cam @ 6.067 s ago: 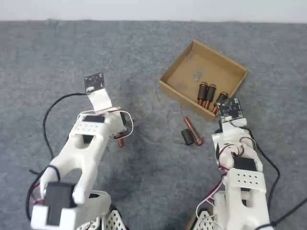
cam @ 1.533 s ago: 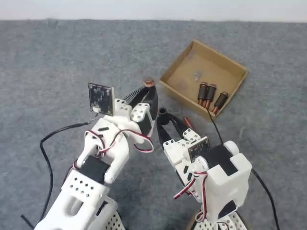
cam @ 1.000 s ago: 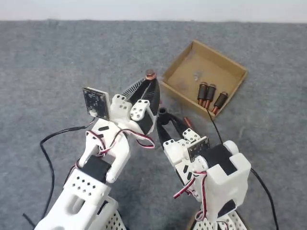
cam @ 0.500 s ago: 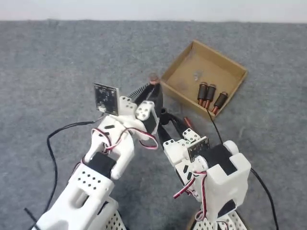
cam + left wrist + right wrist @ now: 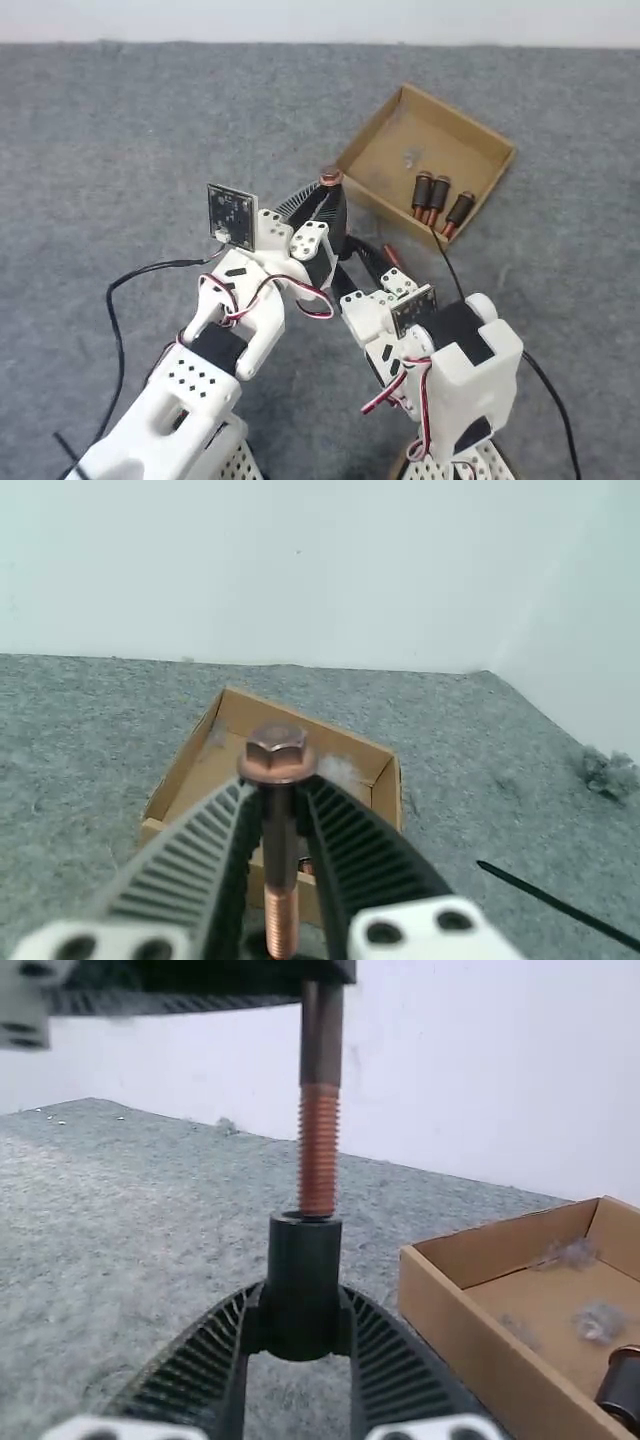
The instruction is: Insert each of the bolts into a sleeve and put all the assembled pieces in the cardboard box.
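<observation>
My left gripper [image 5: 326, 212] is shut on a copper bolt [image 5: 272, 855], held upright with its hex head [image 5: 330, 178] on top. My right gripper [image 5: 303, 1305] is shut on a black sleeve [image 5: 303, 1278], also upright, directly under the bolt. The bolt's threaded tip [image 5: 318, 1175] meets the sleeve's top opening. In the high view the right gripper [image 5: 352, 257] sits just below the left one, near the cardboard box [image 5: 372, 195]. Three assembled pieces [image 5: 438, 200] lie in that box. The left gripper's fingers hide the sleeve in the high view.
One loose copper bolt [image 5: 389, 254] lies on the grey carpet between the right gripper and the box wall. The box [image 5: 470, 1325] stands close beside the sleeve. Open carpet stretches to the left and far side. A black cable [image 5: 445, 260] runs from the right arm.
My left arm has carried the bolt rightward until it stands over the sleeve. The right arm has moved up and leftward with the sleeve.
</observation>
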Robot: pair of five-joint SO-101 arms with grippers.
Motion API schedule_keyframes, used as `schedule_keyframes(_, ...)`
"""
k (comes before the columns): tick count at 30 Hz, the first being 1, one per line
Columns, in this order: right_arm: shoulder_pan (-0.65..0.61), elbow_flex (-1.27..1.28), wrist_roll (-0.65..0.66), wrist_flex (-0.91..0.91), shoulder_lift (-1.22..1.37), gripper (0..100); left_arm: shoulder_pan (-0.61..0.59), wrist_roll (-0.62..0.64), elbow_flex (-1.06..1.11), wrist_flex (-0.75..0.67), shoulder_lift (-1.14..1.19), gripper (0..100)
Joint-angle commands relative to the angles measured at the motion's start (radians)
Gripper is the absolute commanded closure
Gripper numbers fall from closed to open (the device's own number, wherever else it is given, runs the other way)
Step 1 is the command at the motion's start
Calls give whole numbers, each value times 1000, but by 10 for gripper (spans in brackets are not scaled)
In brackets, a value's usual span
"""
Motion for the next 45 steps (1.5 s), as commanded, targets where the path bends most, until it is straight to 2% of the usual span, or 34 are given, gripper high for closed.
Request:
schedule_keyframes(1, -5, 28, 12, -25, -38, 986, -5, -14, -7, -38, -9, 988)
schedule_keyframes(22, -2, 28, 12, -25, -38, 986, -32, -15, 28, -41, -2, 988)
schedule_keyframes(31, -2, 26, 12, -25, -38, 986, 14, -15, 119, -43, -3, 988)
schedule_keyframes(45, -2, 26, 12, -25, -38, 986, 14, -15, 223, -43, -8, 988)
